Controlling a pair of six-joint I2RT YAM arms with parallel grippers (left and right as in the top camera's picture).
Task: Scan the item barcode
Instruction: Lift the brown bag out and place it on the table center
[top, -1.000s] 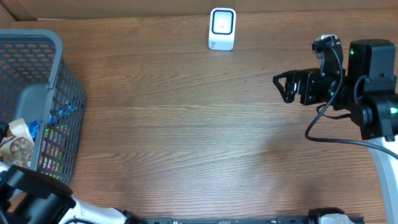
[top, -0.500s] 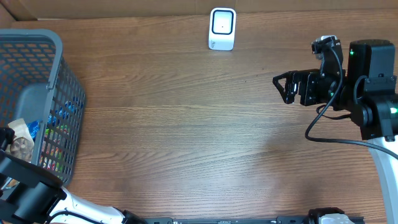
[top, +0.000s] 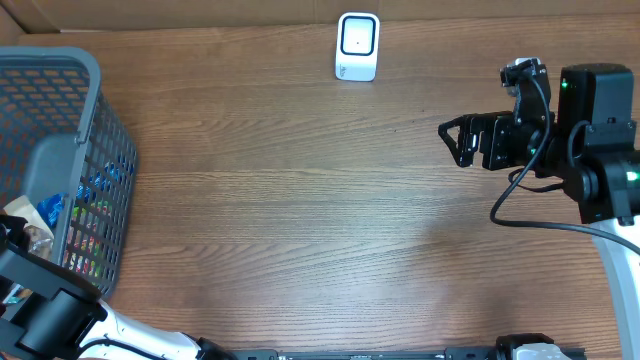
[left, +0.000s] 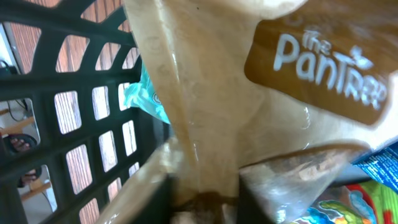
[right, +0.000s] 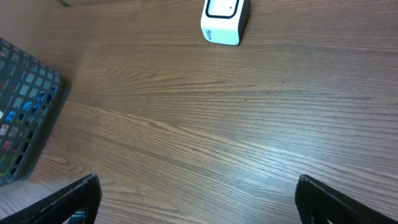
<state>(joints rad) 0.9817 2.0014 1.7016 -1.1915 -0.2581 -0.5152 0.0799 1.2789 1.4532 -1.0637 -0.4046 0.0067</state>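
A grey mesh basket (top: 50, 58) holding colourful packets (top: 90, 215) stands on the wooden table (top: 300, 220).

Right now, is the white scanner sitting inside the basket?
No, the white scanner stands on the wooden table, well apart from the grey basket.

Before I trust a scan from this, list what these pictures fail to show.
Barcode on the beige plastic snack pouch: none shows; the left wrist view cuts it off at top and right, blurred low down.
Other goods in the grey plastic mesh basket: overhead, too small and screened by the mesh wall.
White boxy barcode scanner: markings too small, overhead and right wrist.
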